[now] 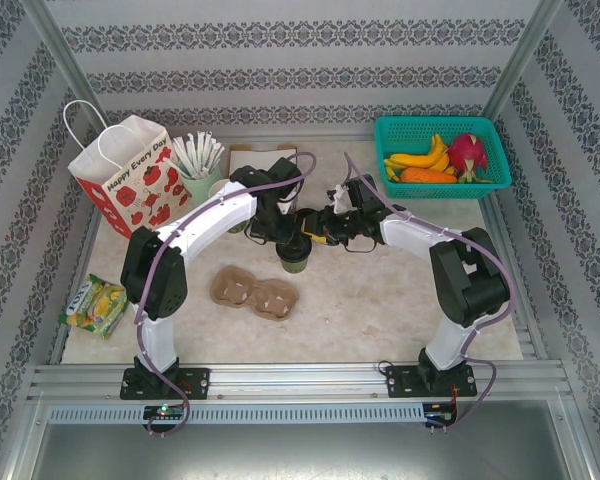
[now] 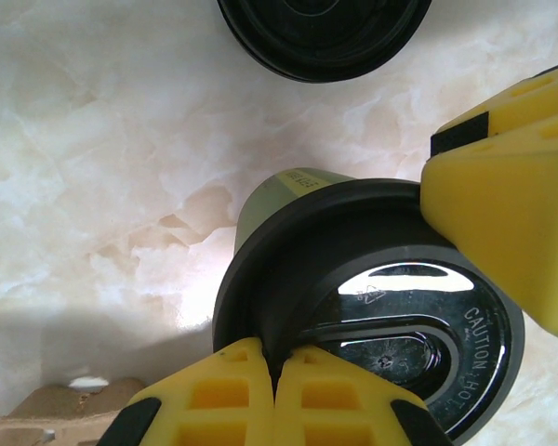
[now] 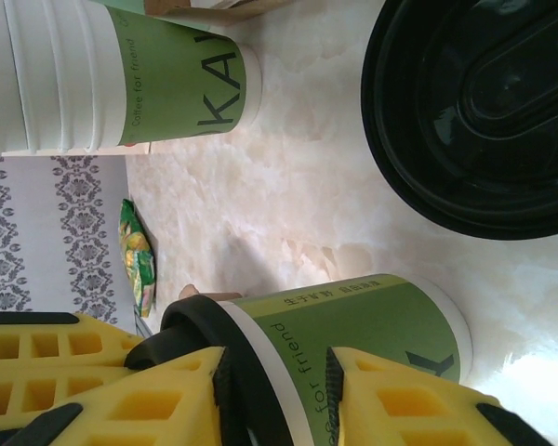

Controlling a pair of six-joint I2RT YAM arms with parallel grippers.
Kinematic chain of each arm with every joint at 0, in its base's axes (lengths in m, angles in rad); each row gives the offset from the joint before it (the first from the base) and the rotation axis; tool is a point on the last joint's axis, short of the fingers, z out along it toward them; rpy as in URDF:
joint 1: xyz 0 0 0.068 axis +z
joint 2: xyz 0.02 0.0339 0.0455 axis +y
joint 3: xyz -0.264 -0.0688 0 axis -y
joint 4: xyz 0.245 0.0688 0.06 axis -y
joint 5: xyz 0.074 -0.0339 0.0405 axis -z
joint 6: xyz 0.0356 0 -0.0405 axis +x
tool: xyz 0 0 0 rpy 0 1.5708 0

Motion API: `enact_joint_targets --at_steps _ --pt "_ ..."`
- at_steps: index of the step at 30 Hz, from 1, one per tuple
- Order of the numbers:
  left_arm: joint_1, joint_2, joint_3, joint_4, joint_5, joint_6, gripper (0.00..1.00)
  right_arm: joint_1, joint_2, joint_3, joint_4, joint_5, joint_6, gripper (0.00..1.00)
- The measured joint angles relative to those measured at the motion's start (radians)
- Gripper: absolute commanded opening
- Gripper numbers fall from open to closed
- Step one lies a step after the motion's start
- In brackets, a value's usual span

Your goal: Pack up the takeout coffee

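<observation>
The takeout coffee (image 1: 296, 258), an olive-green paper cup (image 3: 353, 321) with a black lid (image 2: 353, 279) on it, stands upright mid-table. My left gripper (image 2: 277, 358) reaches in from above; its yellow fingertips are pinched together on the lid's rim. My right gripper (image 3: 274, 372) comes from the right, with one pad on the lid's edge and the other against the cup's green wall. In the top view the left gripper (image 1: 280, 238) and the right gripper (image 1: 320, 232) meet over the cup. A right finger (image 2: 502, 223) shows beside the lid in the left wrist view.
A loose black lid (image 3: 474, 111) lies just behind the cup. A stack of green cups (image 3: 121, 74), a mint cup of straws (image 1: 198, 170) and a paper bag (image 1: 130, 175) stand back left. A cardboard cup tray (image 1: 254, 290) lies in front, a fruit basket (image 1: 440, 155) back right, and a snack packet (image 1: 95, 305) left.
</observation>
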Motion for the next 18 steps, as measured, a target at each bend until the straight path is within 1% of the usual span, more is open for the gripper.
enact_joint_targets --at_steps 8,18 --pt "0.000 -0.002 0.003 -0.002 -0.002 -0.027 0.00 0.015 0.037 0.055 -0.022 0.008 -0.018 0.42" --pt "-0.007 0.002 0.012 -0.009 -0.011 -0.045 0.00 0.042 0.109 0.117 0.001 -0.006 -0.014 0.44"
